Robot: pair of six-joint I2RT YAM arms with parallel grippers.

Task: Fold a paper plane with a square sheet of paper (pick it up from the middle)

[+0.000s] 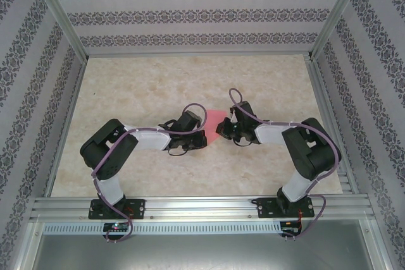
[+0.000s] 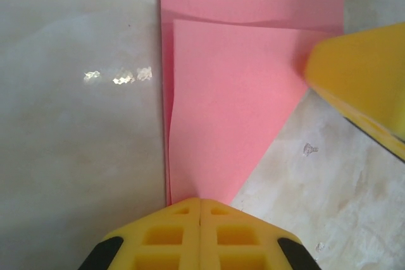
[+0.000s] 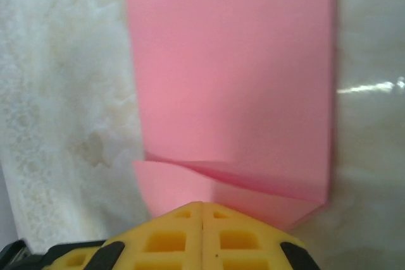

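The paper (image 1: 218, 123) lies at the middle of the table (image 1: 158, 80), between the two arms, whose heads meet over it from the left and the right.

In the left wrist view the left fingers (image 2: 200, 204) are closed flat against each other, with only a thin seam between the yellow tips. The paper (image 2: 234, 112) has a folded flap on top that narrows to a point, and that point runs into the closed tips, so they pinch its corner. A second pink layer shows beyond the flap's far edge. At the right of that view a yellow finger of the other arm (image 2: 367, 74) meets the paper's right corner.

In the right wrist view the right fingers (image 3: 202, 207) are also pressed together. The near edge of the paper (image 3: 234, 74) goes in at their tips, so they are clamped on it. Just beyond them a crease crosses the sheet, with a small flap sticking out to the left.

From above, the left fingers (image 1: 201, 133) and right fingers (image 1: 229, 129) sit on the paper's left and right edges.
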